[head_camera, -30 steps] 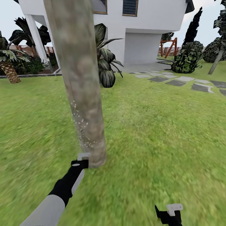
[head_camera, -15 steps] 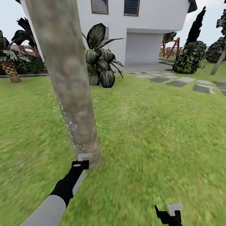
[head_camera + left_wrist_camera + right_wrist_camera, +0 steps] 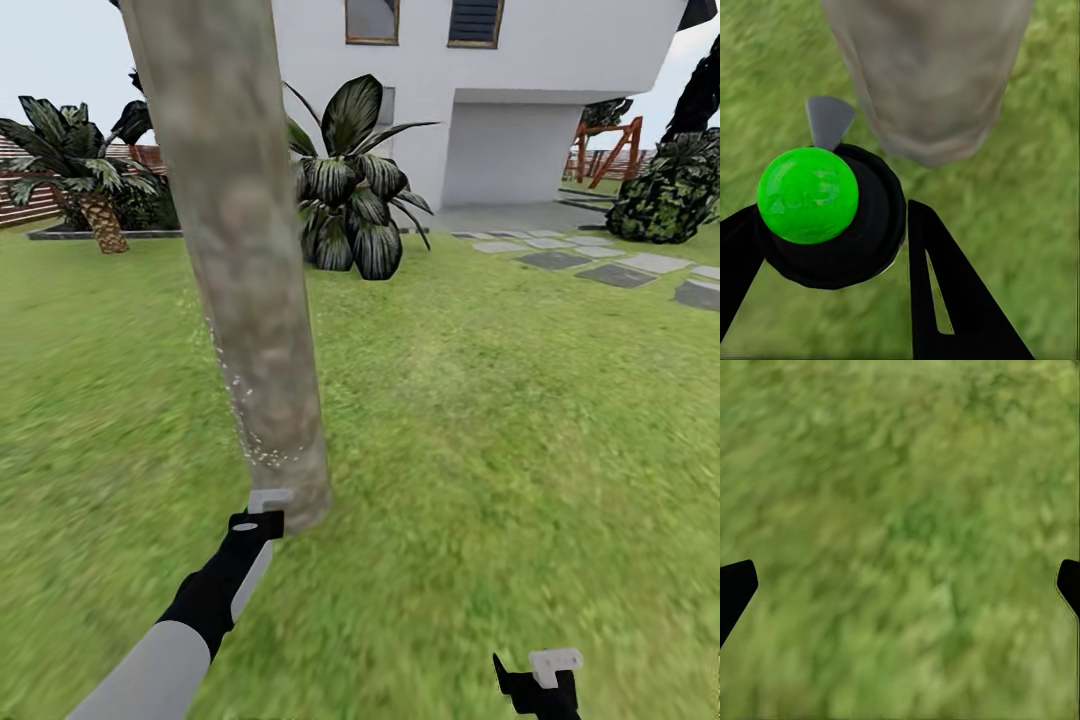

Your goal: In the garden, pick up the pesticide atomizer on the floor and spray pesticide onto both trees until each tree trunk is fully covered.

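left tool [image 3: 266,506] clamped, right tool [image 3: 548,672] spread

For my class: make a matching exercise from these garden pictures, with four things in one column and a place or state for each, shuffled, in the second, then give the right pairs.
Things:
1. tree trunk
2. pesticide atomizer
3. right gripper
4. stepping stones

Places or states:
A. open, above bare grass
B. held between the left gripper's fingers
C. flat in the lawn near the house
D. dotted with pale specks low on one side

Pairs: 1-D, 2-B, 3-A, 4-C
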